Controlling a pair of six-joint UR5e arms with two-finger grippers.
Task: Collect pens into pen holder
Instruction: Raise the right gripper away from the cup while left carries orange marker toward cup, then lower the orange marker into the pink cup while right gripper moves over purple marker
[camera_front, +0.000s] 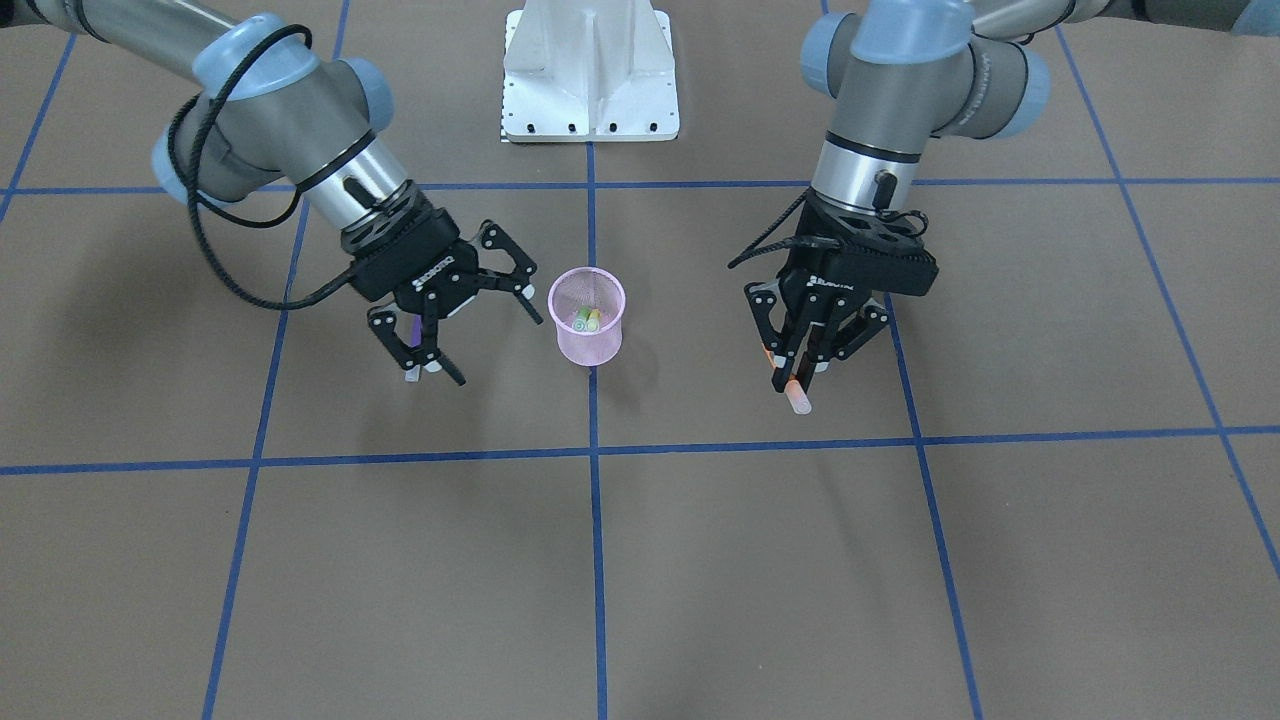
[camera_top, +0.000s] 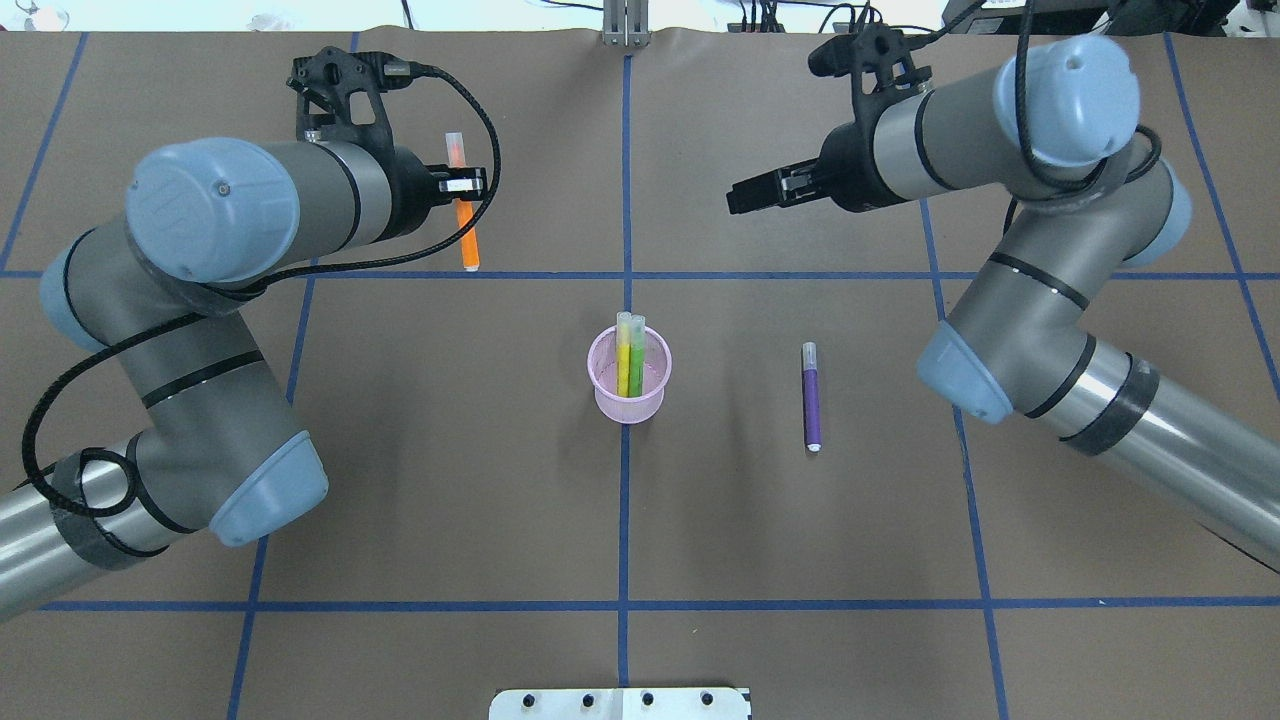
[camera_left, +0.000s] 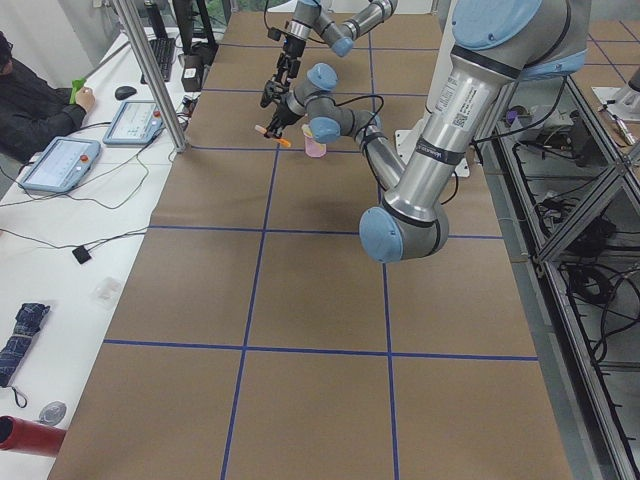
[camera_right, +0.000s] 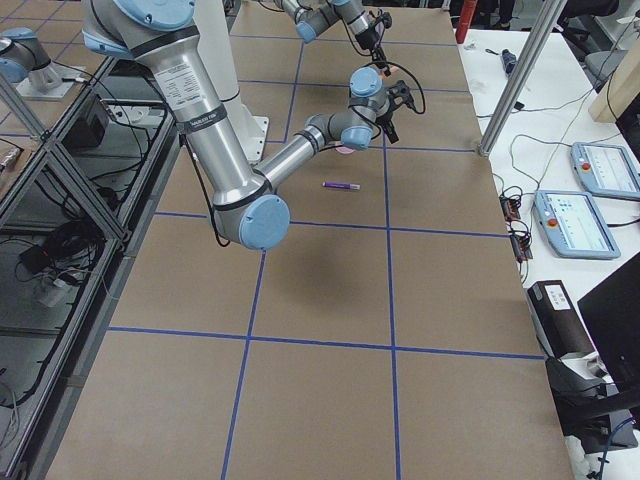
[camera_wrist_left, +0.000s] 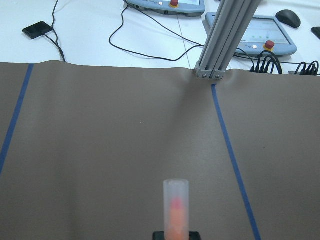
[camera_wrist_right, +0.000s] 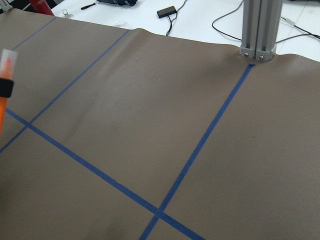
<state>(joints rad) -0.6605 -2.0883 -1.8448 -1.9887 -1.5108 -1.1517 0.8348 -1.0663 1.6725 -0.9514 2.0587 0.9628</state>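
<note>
Orange pen (camera_top: 466, 238) in left gripper (camera_top: 462, 186)

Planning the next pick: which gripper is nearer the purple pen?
Right. The right gripper hovers on the same side of the pen holder as the purple pen; the left gripper, holding the orange pen, is opposite.

light: even overhead, running bright | shadows: falling soft on table (camera_front: 700, 580) | left wrist: orange pen (camera_wrist_left: 176, 205) blurring at 6 o'clock | white bench (camera_wrist_left: 100, 30) glaring at 12 o'clock
</note>
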